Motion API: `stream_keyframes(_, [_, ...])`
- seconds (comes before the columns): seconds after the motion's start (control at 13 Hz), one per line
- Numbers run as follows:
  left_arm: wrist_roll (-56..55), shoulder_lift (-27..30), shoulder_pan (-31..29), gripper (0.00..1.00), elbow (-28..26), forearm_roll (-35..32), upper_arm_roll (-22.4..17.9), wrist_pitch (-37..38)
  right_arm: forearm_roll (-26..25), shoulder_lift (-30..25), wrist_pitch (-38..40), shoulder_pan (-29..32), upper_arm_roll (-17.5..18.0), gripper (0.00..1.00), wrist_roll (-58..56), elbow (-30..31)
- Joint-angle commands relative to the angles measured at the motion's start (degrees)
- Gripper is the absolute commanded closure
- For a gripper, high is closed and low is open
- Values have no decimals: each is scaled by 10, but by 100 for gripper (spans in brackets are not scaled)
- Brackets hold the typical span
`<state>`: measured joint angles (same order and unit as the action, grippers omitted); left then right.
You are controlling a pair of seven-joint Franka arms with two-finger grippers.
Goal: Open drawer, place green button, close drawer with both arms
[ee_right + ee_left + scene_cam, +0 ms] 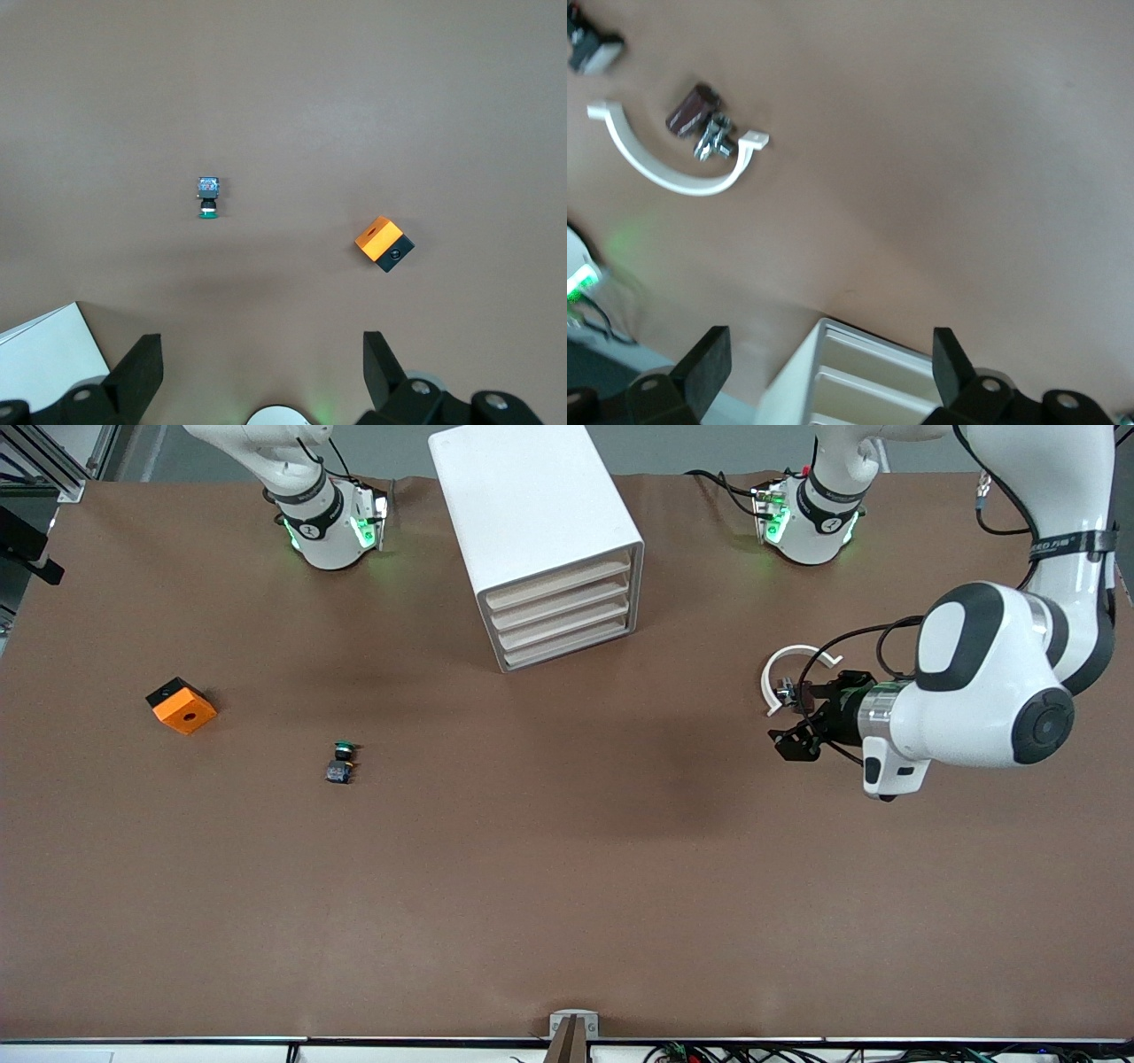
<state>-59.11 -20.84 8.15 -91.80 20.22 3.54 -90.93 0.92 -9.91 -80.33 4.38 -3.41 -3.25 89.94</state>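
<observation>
Right gripper was partly in the front view – jaws wide, high over the button lying near the orange block. Left gripper wide beside the white arc; cabinet drawers all shut.

We see even overhead light on the brown table, soft shadows beneath the white cabinet; the left wrist view is slightly blurred.

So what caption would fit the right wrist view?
Open right end effector above brown table, green-capped button, orange block.
</observation>
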Motion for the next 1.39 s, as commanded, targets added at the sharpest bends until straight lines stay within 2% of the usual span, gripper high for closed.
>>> stream_keyframes(0.0, [-121,-30,30,0,8,5,0,-9,-4,-4,1,-1,-1,0,4,1])
stream_keyframes(0.31, [-279,-71,59,0,4,7,5,-14,-3,-3,1,-1,-1,0,4,1])
stream_keyframes(0.62, [-424,-119,59,0,-3,7,47,-9,-2,-3,2,1,-3,0,4,1])
stream_keyframes(0.85, [-476,-154,48,0,-2,12,83,1,-1,-3,2,1,-3,0,4,1])
stream_keyframes(1.31, [-491,-197,52,0,9,108,86,44,-6,-3,2,3,-5,0,4,1])
